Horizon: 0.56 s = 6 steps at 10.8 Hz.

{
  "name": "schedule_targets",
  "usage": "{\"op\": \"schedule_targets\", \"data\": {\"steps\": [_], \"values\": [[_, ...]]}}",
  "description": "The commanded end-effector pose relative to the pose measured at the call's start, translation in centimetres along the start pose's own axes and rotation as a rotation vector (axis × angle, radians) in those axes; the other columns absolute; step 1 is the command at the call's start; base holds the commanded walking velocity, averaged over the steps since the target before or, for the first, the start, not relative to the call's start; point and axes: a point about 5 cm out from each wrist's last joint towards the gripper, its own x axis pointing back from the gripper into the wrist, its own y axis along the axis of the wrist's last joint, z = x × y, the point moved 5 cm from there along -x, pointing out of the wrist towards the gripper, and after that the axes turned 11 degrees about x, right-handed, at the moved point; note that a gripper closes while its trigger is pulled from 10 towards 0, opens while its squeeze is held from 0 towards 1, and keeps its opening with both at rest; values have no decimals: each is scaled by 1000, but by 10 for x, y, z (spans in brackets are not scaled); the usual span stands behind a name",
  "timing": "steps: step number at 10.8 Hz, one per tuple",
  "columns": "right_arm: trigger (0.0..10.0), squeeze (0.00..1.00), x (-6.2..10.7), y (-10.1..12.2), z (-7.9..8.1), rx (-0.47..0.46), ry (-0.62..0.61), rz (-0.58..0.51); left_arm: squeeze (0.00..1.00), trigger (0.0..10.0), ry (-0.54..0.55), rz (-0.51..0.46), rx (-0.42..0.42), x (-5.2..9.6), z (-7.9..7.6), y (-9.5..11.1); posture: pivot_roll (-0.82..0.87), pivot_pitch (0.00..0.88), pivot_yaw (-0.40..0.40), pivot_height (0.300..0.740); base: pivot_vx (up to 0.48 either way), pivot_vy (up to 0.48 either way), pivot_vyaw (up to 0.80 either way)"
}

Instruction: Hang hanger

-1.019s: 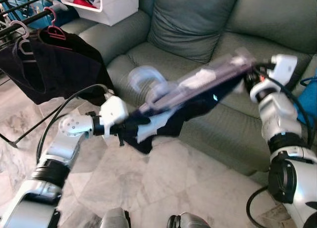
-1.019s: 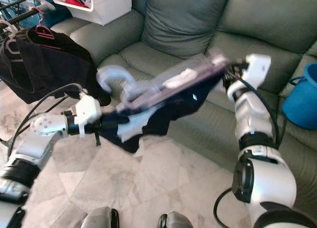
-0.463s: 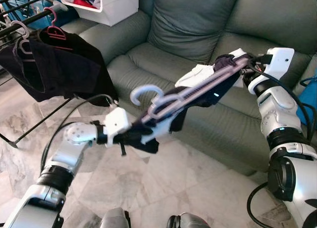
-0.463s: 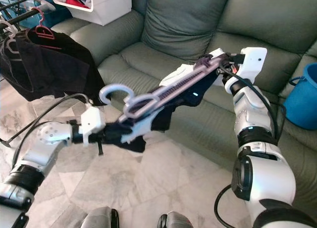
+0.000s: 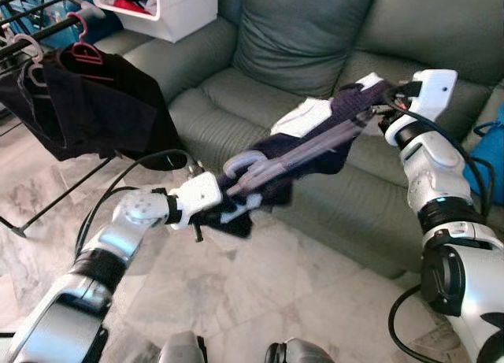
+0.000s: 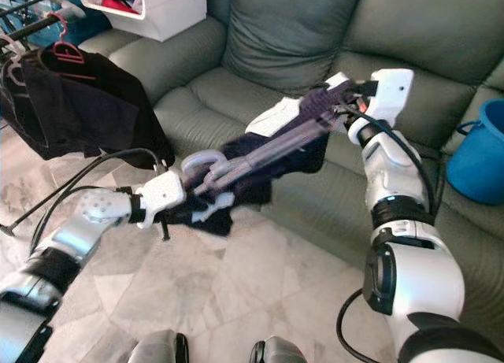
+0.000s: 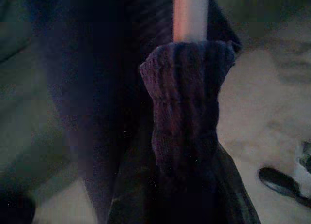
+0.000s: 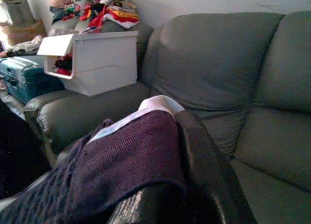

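while the left hand (image 5: pixel 224 208) pinches the hanger (image 5: pixel 268 162) by its hook end, the right hand (image 5: pixel 386 111) clamps the purple garment (image 5: pixel 315 146) above the sofa (image 5: pixel 315 48).

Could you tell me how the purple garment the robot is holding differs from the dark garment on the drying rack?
The purple garment sits on a pale hanger stretched in the air between the left tool and the right tool, over the sofa; the dark garment already hangs from the drying rack. The purple garment shows white patches; the dark garment looks plain black, on a red hanger. Both are on hangers.
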Motion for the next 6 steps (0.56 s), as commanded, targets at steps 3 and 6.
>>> {"op": "schedule_targets", "data": {"steps": [3,6], "values": [[0,0,0,62,-43,57,-137,-199,0,0,248,186,256,34,29,-71,-78,6,-59,740,0,0,0],[0,0,-4,72,-36,61,-96,-230,0,0,185,364,146,38,14,-100,-78,3,-54,740,0,0,0]]}}
